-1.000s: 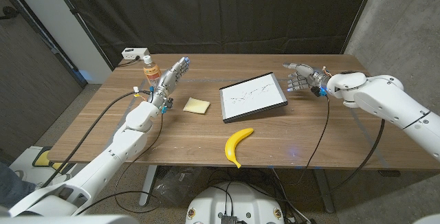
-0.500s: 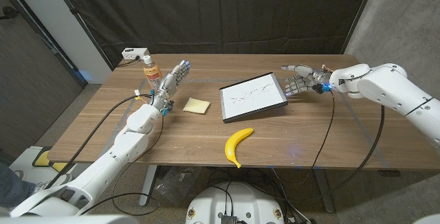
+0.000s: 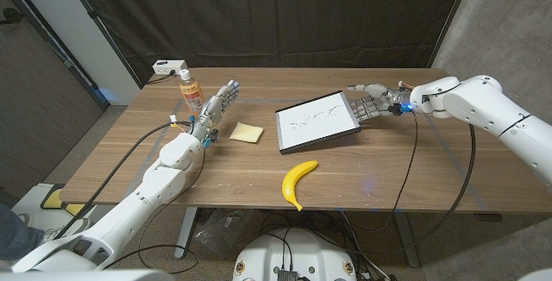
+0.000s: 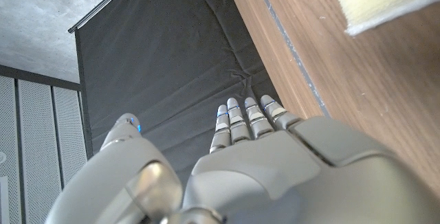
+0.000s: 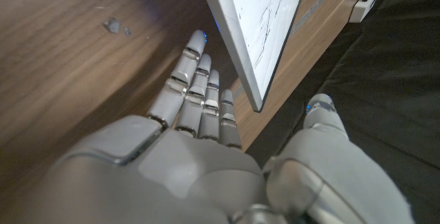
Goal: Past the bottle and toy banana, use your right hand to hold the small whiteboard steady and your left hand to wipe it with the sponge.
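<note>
The small whiteboard [image 3: 317, 121], dark-framed with faint marker lines, lies in the middle of the table. Its edge also shows in the right wrist view [image 5: 256, 25]. My right hand [image 3: 369, 102] hovers open just beside the board's far right corner, fingers [image 5: 196, 90] stretched toward its edge, not gripping it. The yellow sponge [image 3: 247, 132] lies left of the board; a corner of the sponge [image 4: 392, 1] shows in the left wrist view. My left hand [image 3: 217, 102] is open, fingers straight, between the bottle [image 3: 190, 90] and the sponge, holding nothing. The toy banana [image 3: 297, 182] lies near the front edge.
A white power strip [image 3: 170, 66] sits at the table's far left corner. A dark curtain [image 3: 285, 14] hangs behind the table. Cables run along both arms. Bare wood lies right of the board and along the front left.
My right hand has moved left and slightly away, closing in on the whiteboard's far right corner. The left hand has barely shifted beside the sponge.
</note>
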Robot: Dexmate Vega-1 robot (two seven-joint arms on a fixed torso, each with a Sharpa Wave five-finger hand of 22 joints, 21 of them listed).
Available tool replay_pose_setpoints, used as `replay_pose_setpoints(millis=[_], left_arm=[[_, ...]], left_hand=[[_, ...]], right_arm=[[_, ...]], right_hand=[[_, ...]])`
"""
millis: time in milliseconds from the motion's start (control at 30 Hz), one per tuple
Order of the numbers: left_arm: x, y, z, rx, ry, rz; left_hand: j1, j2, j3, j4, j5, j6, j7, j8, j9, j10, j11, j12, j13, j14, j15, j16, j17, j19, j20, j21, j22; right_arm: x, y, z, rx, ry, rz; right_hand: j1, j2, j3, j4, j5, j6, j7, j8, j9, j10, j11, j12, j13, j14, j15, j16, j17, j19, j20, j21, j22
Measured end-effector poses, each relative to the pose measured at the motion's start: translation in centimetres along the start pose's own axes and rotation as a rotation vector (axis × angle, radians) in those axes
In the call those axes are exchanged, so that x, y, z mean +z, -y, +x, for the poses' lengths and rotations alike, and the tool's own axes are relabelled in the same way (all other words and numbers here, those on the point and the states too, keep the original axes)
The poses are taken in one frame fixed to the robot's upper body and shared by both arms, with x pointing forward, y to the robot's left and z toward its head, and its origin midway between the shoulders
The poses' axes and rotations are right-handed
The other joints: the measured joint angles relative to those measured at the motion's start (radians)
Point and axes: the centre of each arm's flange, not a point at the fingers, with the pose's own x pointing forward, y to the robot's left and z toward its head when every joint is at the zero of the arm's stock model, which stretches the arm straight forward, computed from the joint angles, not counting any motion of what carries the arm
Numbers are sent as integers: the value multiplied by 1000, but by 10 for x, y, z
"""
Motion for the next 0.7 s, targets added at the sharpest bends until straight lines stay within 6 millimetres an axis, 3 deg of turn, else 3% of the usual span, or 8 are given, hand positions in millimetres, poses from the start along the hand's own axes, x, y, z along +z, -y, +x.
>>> replay_pose_setpoints(millis=[67, 333, 533, 600, 700], left_arm=[[-2, 1, 0, -1, -4, 0], [-5, 3, 1, -11, -17, -8], [-6, 4, 1, -14, -21, -12], [-7, 4, 1, -14, -23, -13], [-7, 4, 2, -15, -24, -14]], left_hand=[[0, 0, 0, 0, 0, 0, 0, 0, 0, 2, 2, 0, 0, 0, 0, 0, 0, 3, 3, 0, 0], [7, 7, 0, 0, -4, 5, -5, 0, 0, 5, -1, -1, 0, 3, 3, 0, 0, 3, 3, 0, 0], [7, 7, 0, 0, -4, 11, -11, 0, 0, 5, -1, -1, 0, 3, 3, 0, 0, 3, 3, -4, 0], [9, 9, 0, 0, -5, 11, -11, 0, 0, 9, -5, -1, 0, 3, 3, 0, 0, 3, 3, -4, 0], [9, 9, 0, 0, -8, 16, -5, 0, 0, 10, -7, -1, 0, 7, 0, 0, 0, 3, 3, -4, 0]], right_arm=[[0, -1, 1, 11, -4, -2], [0, -3, 9, 39, -19, -3], [-2, -2, 15, 52, -33, 0], [-3, -2, 17, 56, -37, 5], [-4, -2, 19, 58, -41, 5]], right_hand=[[27, 2, 4, -4, 0, 0, 0, 0, 0, 0, 0, 0, 0, 10, -7, -1, 0, 12, -12, 0, 0], [89, 12, 16, -16, 0, 0, 0, 0, 0, 0, 0, -4, 0, 13, -21, -8, 0, 12, -13, -6, 0], [132, 20, 27, -13, 0, 0, 0, -5, 0, 5, -6, -4, 0, 15, -23, -15, 0, 20, -22, -13, 3], [157, 20, 33, -13, 0, 0, 0, -5, 0, 11, -12, -4, 0, 26, -34, -15, 2, 20, -22, -15, 3], [192, 22, 37, -17, 0, 0, 0, -5, 0, 24, -31, -4, 0, 36, -57, -15, 3, 42, -43, -15, 3]])
